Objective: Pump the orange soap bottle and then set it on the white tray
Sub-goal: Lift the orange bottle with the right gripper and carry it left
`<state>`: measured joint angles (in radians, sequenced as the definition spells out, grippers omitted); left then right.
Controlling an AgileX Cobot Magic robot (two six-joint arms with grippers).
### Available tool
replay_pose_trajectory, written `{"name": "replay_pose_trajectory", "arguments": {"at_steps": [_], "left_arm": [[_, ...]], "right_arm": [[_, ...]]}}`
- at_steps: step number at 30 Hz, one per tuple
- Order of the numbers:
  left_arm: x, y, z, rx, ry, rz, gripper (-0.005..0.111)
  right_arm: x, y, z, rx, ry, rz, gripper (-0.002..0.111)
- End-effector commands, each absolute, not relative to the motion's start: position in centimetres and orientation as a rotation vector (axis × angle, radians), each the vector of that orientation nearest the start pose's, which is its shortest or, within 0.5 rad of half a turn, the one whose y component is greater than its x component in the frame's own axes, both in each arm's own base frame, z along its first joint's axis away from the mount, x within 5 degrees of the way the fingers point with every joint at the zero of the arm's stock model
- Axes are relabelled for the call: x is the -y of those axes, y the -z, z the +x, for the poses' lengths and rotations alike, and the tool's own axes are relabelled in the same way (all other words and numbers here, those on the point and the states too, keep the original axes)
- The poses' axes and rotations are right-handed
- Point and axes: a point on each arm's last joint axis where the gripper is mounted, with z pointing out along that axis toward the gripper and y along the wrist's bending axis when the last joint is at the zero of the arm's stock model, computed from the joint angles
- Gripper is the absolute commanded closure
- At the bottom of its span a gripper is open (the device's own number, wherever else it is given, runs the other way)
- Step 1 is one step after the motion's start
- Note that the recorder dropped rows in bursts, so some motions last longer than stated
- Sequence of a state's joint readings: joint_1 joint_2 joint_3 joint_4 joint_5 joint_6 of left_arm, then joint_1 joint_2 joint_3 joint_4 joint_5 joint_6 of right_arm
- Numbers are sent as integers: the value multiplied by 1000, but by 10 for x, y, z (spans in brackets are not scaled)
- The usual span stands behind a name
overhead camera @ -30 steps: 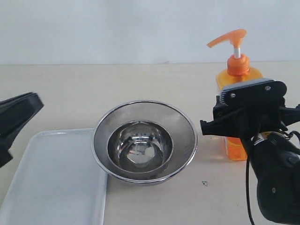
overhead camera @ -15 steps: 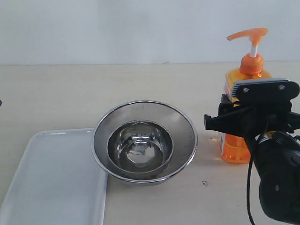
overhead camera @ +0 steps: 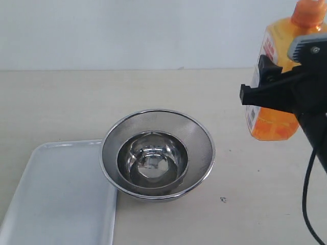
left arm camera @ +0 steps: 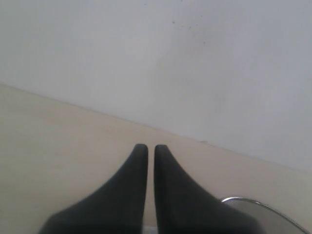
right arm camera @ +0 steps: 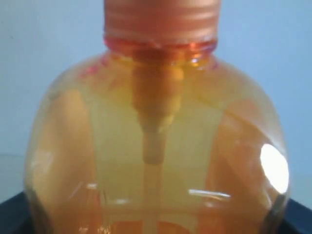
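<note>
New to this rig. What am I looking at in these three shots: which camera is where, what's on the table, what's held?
This is a robot with two arms, each ending in a gripper. The exterior view comes from a camera off the arms, looking over the table. The other two pictures come from cameras on the wrists. On the table are a white tray and a steel mesh bowl with a smaller steel bowl inside it. The right gripper clamps the orange soap bottle, which appears lifted off the table and fills the right wrist view. The left gripper is outside the exterior view. Its own camera shows its fingers nearly together, holding nothing.
</note>
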<state>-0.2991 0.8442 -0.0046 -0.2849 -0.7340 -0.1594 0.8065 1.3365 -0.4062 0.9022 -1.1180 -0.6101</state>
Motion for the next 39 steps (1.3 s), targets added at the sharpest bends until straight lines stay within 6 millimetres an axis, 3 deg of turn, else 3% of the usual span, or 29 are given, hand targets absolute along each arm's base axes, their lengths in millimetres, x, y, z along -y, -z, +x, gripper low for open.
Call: {"name": "replay_pose_trajectory", "arguments": {"at_steps": [1, 11, 17, 22, 28, 33, 39], "left_arm": [[19, -198, 127, -1621, 345, -233, 102], [19, -197, 127, -1641, 343, -229, 102], [19, -196, 127, -1645, 332, -217, 102], [18, -196, 127, -1647, 311, -212, 102], [6, -192, 127, -1667, 211, -330, 102], [-3, -188, 125, -1692, 120, -412, 102], [-13, -187, 123, -1673, 32, -514, 102]], "right_arm": [[-128, -274, 185, -1364, -4, -122, 108], [-187, -328, 168, -1291, -235, -148, 108], [-233, -334, 162, -1279, -314, -207, 108], [-280, -326, 159, -1282, -355, -259, 108], [-332, -312, 151, -1299, -409, -321, 108], [-373, -288, 154, -1357, -476, -365, 108], [-397, -252, 160, -1391, -444, -399, 108]]}}
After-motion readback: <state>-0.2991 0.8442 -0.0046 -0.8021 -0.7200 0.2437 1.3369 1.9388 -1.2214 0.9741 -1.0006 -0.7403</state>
